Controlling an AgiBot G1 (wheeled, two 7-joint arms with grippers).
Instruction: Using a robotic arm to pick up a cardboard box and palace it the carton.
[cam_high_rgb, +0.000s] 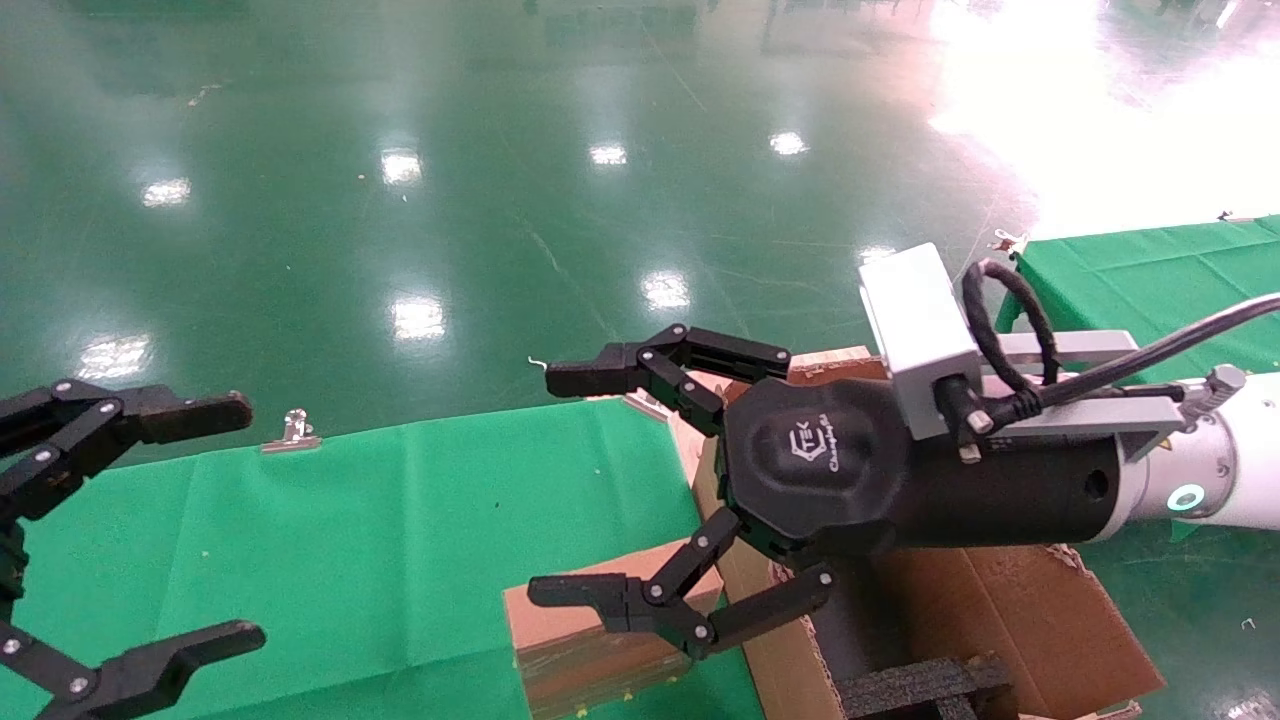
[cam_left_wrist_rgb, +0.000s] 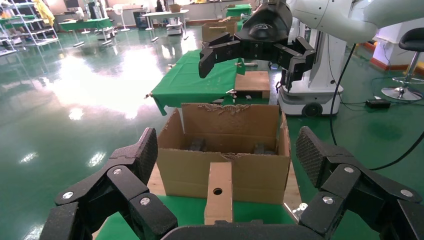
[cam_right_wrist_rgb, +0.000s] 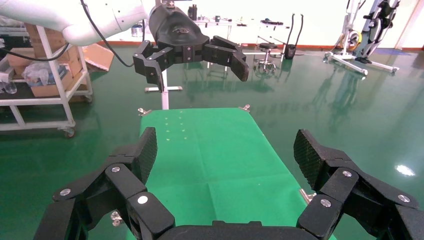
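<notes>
The small brown cardboard box (cam_high_rgb: 590, 640) stands on edge on the green table, against the carton's outer wall. In the left wrist view it (cam_left_wrist_rgb: 219, 192) shows its narrow face with a round hole. The large carton (cam_high_rgb: 1000, 620) is open, with ragged flaps and black foam (cam_high_rgb: 920, 690) inside; it also shows in the left wrist view (cam_left_wrist_rgb: 225, 165). My right gripper (cam_high_rgb: 555, 485) on the white arm is open and empty, held in the air above the carton's edge and the small box. Its own view (cam_right_wrist_rgb: 226, 152) shows the green cloth, with my left gripper above it, and the floor beyond. My left gripper (cam_high_rgb: 240, 520) is open and empty over the table's left part, facing the small box (cam_left_wrist_rgb: 227, 150).
The green cloth table (cam_high_rgb: 350, 540) has metal clips (cam_high_rgb: 292, 432) at its far edge. A second green table (cam_high_rgb: 1150, 280) stands at the right. Glossy green floor lies beyond. The left wrist view shows the right gripper (cam_left_wrist_rgb: 255, 47) high above the carton.
</notes>
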